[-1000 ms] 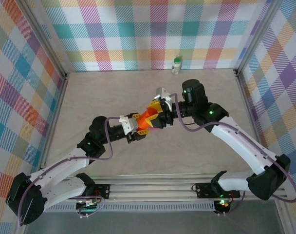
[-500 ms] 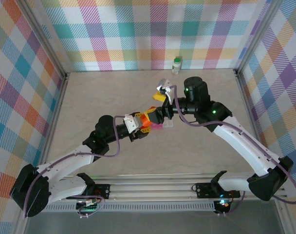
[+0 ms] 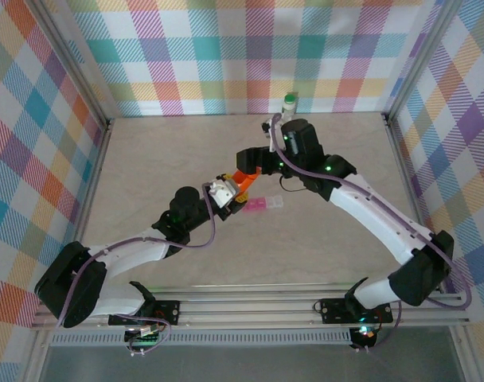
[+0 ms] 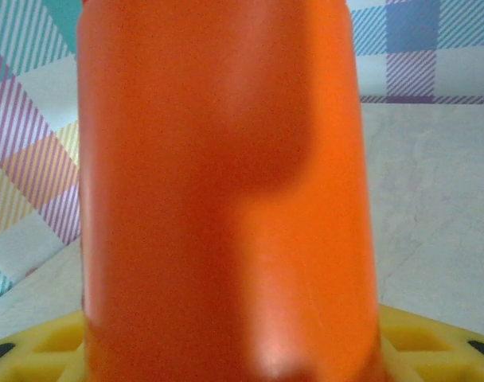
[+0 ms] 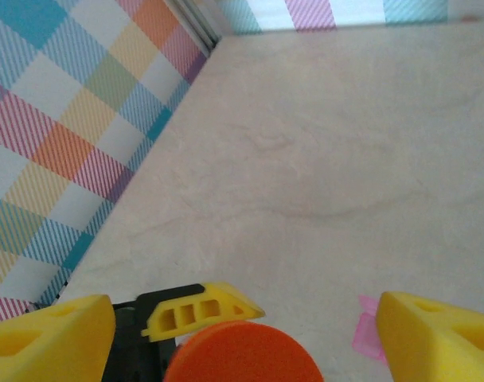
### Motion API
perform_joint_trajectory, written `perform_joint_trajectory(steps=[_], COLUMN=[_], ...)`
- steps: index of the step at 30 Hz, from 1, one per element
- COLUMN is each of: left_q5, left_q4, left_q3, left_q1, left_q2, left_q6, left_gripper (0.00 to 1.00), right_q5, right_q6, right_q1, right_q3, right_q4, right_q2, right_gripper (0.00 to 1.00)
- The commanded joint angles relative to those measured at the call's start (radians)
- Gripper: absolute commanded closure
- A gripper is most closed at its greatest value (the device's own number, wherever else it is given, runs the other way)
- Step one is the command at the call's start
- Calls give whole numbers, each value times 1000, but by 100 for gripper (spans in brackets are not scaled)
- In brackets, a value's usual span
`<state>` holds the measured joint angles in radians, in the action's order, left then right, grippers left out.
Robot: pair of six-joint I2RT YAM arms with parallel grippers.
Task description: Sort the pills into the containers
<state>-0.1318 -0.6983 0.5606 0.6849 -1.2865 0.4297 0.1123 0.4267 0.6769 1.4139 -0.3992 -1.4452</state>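
Half through a seeming handover: pinches the orange vial (image 3: 243,182) at top-view centre in the left gripper (image 3: 231,193), hangs the right gripper (image 5: 243,312) spread-jawed astride its top, calls next for closing squarely

This was a robot test cell in a lab. A marble-patterned counter (image 3: 162,159) was boxed in by bright plaid wall panels (image 3: 226,56) on aluminium posts (image 3: 76,62). The left arm (image 3: 122,256) and right arm (image 3: 385,227) were bolted to a metal rail (image 3: 258,317) at its near edge.

No legible text — none anywhere
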Motion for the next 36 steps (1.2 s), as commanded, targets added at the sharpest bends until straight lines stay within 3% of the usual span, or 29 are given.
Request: perform_joint_trajectory(steps=[1, 7, 12, 19, 22, 24, 27, 32, 36], left_q5=[45, 69, 79, 25, -105, -260, -396, -451, -478], left_q4=[-97, -100, -103, -105, -79, -74, -12, 23, 49], left_q3=[22, 34, 42, 51, 51, 40, 61, 52, 50], left_q1=[9, 13, 16, 16, 14, 6, 3, 1, -1], left_q2=[-3, -21, -35, -40, -22, 2, 35, 66, 86], left_q6=[-20, -22, -28, -35, -18, -11, -6, 10, 13], left_gripper=[100, 100, 100, 100, 100, 100, 100, 100, 100], right_q5=[10, 76, 119, 200, 285, 454, 681, 849, 825], right_q6=[57, 84, 92, 29, -149, -348, -620, -1006, -1081], right_q1=[3, 3, 3, 3, -2, -27, -73, -82, -86], right_q3=[18, -28, -45, -96, -123, -156, -145, -11, 64], right_q4=[-8, 29, 28, 93, 123, 155, 83, -222, -317], right_q2=[1, 4, 6, 50, 99, 134, 155, 105, 62], right_gripper=[19, 30, 32, 64, 78, 87, 91, 84, 77])
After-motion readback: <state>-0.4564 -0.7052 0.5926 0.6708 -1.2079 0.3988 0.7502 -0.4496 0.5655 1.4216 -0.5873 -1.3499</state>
